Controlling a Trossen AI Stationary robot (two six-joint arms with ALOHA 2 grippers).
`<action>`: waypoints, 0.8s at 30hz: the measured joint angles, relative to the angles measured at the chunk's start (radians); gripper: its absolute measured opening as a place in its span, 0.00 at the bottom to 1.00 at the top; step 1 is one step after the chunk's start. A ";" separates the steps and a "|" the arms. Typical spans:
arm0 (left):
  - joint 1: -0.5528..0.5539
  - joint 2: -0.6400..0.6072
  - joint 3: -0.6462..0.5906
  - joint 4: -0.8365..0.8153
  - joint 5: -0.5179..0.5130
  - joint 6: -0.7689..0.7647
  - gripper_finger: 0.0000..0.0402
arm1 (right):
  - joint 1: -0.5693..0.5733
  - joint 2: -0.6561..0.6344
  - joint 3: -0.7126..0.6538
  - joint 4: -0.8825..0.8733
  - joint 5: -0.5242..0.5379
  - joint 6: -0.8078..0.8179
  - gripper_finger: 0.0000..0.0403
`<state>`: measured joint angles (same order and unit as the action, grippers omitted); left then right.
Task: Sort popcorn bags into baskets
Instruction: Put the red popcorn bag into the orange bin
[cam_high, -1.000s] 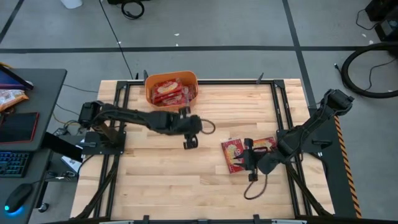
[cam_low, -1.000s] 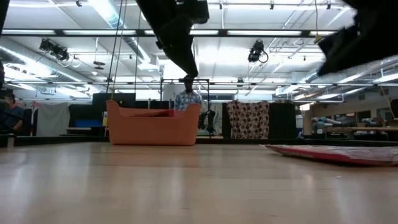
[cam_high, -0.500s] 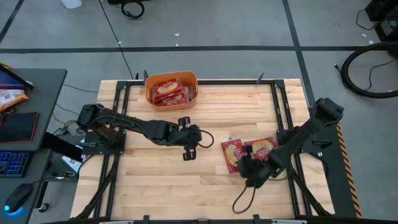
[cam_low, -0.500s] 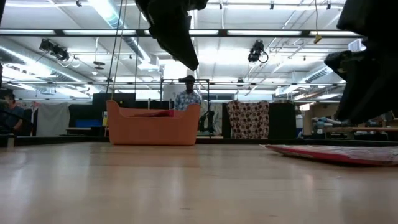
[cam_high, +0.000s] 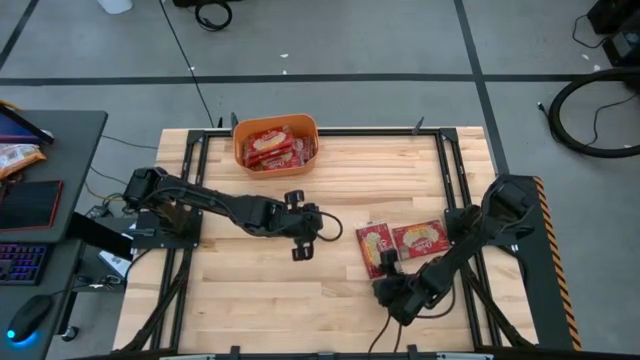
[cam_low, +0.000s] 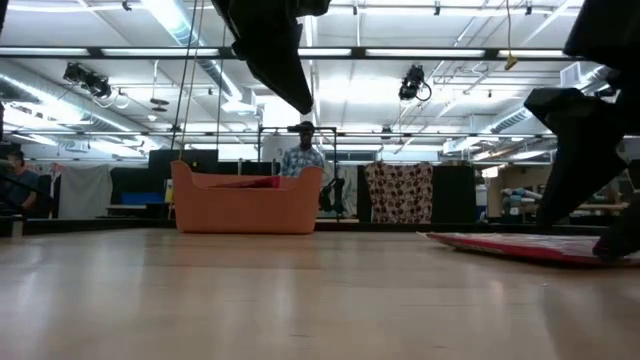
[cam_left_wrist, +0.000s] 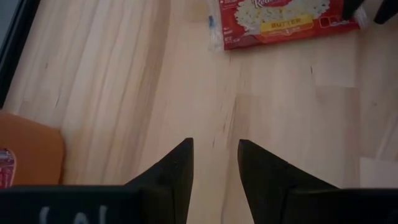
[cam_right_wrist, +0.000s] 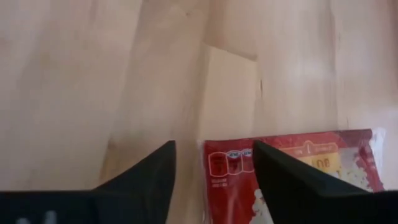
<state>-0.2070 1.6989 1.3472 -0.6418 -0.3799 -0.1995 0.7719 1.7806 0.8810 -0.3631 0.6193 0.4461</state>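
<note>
Two red popcorn bags lie flat on the wooden table, right of centre. One bag shows in the right wrist view, one in the left wrist view, and one edge-on in the low view. The orange basket stands at the far edge and holds several red bags. My left gripper is open and empty above mid-table. My right gripper is open, above the near end of the left bag; its fingers do not touch it.
Black frame rails run along the table's left and right sides. A desk with a keyboard and a mouse stands left of the table. A person stands in the room behind the basket. Bare wood lies toward the near edge.
My right gripper has swung from above the two bags toward the table's near edge and a little left, to the left bag's near end. My left gripper has gone toward the near edge, away from the basket. The bags have not moved.
</note>
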 joint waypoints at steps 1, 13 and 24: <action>0.000 0.000 0.000 -0.003 0.000 0.000 0.32 | 0.000 0.008 0.000 0.000 0.014 0.005 0.56; 0.000 0.000 0.000 -0.014 0.000 0.000 0.32 | -0.031 0.041 -0.027 0.016 0.037 0.003 0.49; -0.013 0.010 0.000 0.049 0.207 0.124 0.32 | -0.054 0.039 -0.034 0.045 -0.019 -0.090 0.02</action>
<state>-0.2198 1.7086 1.3472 -0.5926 -0.1732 -0.0756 0.7177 1.8198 0.8471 -0.3184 0.6006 0.3557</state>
